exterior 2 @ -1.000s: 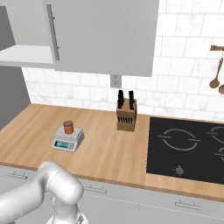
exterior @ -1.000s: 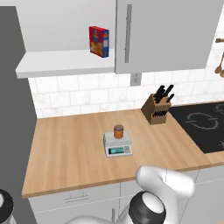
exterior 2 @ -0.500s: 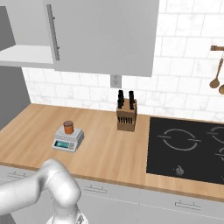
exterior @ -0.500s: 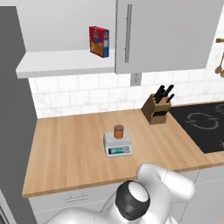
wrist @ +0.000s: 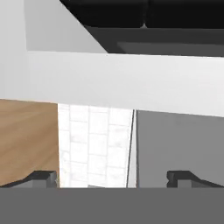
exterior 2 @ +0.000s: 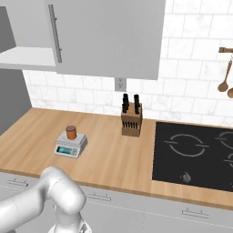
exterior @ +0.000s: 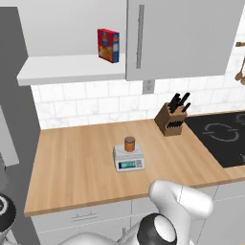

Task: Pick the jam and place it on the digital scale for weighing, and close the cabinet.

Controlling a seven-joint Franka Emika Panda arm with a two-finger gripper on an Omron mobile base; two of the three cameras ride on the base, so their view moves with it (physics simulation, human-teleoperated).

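The jam (exterior: 129, 143), a small orange jar with a brown lid, stands upright on the digital scale (exterior: 128, 159) in the middle of the wooden counter; it also shows as the jam (exterior 2: 70, 132) on the scale (exterior 2: 70, 144). Above, the cabinet (exterior: 182, 38) has its right door shut, while its left compartment stands open and bares a white shelf (exterior: 72, 68). My gripper (wrist: 113, 179) is open with nothing between its fingertips (wrist: 43, 177). It faces the pale open cabinet door, with tiles and a grey panel behind.
A red-and-blue box (exterior: 108, 45) stands on the open shelf. A knife block (exterior: 172, 118) sits right of the scale, beside the black cooktop (exterior: 222, 136). Wooden spoons (exterior 2: 225, 82) hang on the tiled wall. My arm's white elbow (exterior: 182, 200) is low in front of the counter edge.
The arm's links have shifted a little at the bottom of both base views. The jam stays on the scale and the jaws stay open.
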